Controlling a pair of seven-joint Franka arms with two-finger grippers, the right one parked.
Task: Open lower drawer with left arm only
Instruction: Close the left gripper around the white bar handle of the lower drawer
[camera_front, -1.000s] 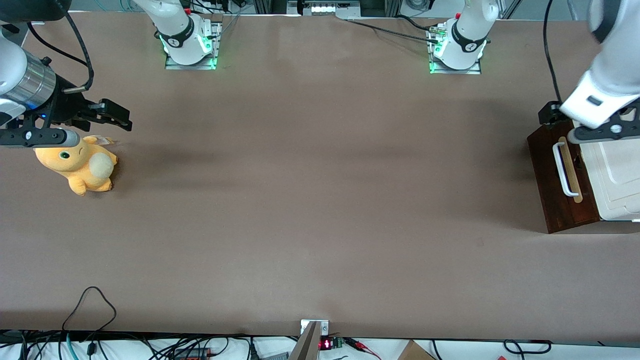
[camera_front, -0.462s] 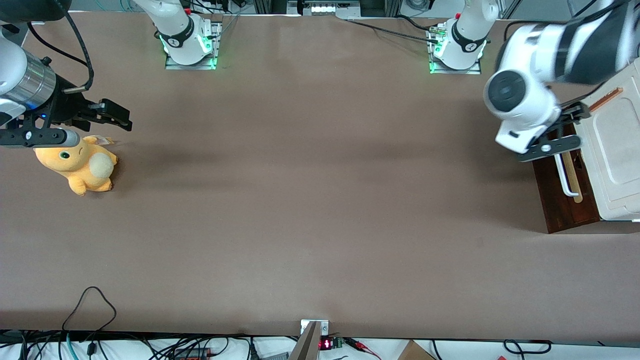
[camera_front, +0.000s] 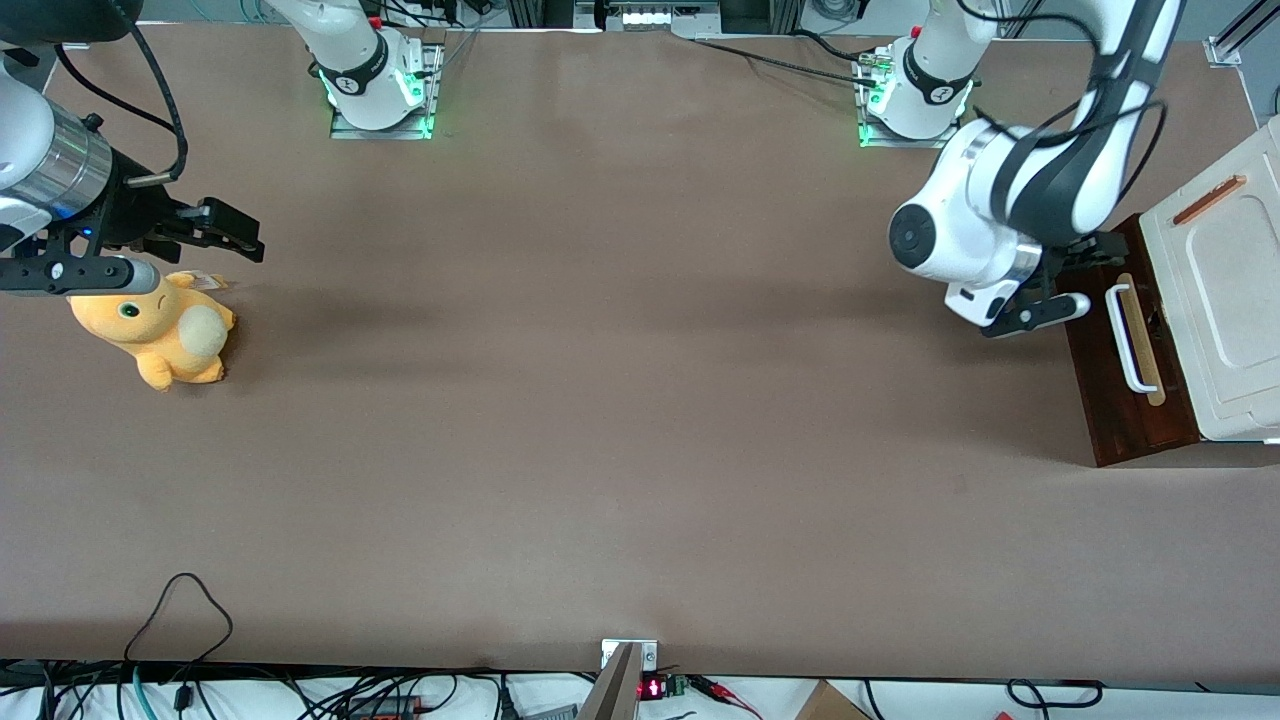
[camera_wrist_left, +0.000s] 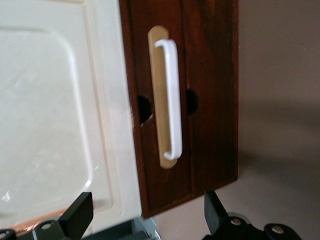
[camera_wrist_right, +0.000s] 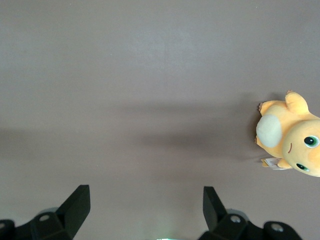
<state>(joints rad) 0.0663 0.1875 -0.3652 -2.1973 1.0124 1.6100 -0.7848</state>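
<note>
The lower drawer (camera_front: 1100, 400) is a dark brown wooden front with a white bar handle (camera_front: 1125, 340) on a light wood strip. It sits under a white box-like top (camera_front: 1225, 300) at the working arm's end of the table, and no pale inside shows. The left arm (camera_front: 1000, 210) bends down in front of the drawer. Its gripper (camera_front: 1088, 250) hovers by the end of the handle farther from the front camera. The left wrist view shows the handle (camera_wrist_left: 170, 100), the dark wood (camera_wrist_left: 212, 100) and the gripper (camera_wrist_left: 147, 214) open, holding nothing.
An orange plush toy (camera_front: 160, 330) lies toward the parked arm's end of the table and also shows in the right wrist view (camera_wrist_right: 292, 135). A thin copper strip (camera_front: 1208, 200) lies on the white top. Cables (camera_front: 180, 610) run along the table's near edge.
The left arm has swung from above the white top down toward the table's middle. Its gripper now sits lower, in front of the drawer. The drawer has not moved.
</note>
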